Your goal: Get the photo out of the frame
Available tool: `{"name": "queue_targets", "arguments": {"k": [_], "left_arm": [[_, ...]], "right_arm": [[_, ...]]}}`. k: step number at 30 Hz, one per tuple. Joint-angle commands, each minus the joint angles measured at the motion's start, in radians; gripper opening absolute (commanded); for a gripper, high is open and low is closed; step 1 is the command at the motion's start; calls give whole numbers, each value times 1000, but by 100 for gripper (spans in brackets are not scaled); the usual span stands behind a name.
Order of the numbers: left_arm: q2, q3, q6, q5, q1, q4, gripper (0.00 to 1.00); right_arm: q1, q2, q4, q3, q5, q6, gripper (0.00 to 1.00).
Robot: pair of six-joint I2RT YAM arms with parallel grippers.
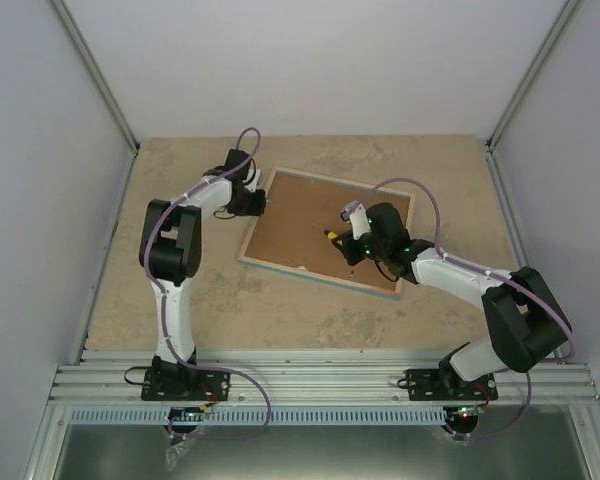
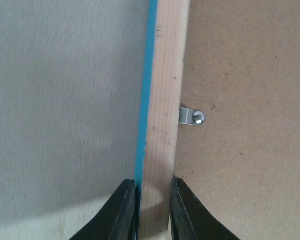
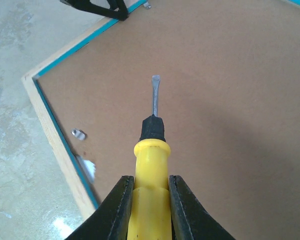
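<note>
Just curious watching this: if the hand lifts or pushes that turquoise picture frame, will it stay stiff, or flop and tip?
Probably stiff: the frame shows a rail of solid-looking wood. Likely light too, as that rail is thin. Lying flat, it should slide rather than tip if pushed.

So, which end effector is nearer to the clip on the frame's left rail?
Left. The left end effector grips that rail beside the clip; the right end effector, holding a screwdriver, is over the board.
</note>
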Motion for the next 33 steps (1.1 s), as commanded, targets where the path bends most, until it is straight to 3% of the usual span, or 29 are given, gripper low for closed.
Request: {"name": "queue_targets", "arguments": {"k": [1,20,33], "left_arm": [[-69,-64,-76,16,-14,-43,19],[-313,-354,-288,4,-144,-29,17],[-362,-440,-307,34,-161,0,17]], "right_arm": [[2,-17,11,5,-28,8,0],[77,127,29,129,-54,17,0],[144,295,66,230,-97,38,0]]}}
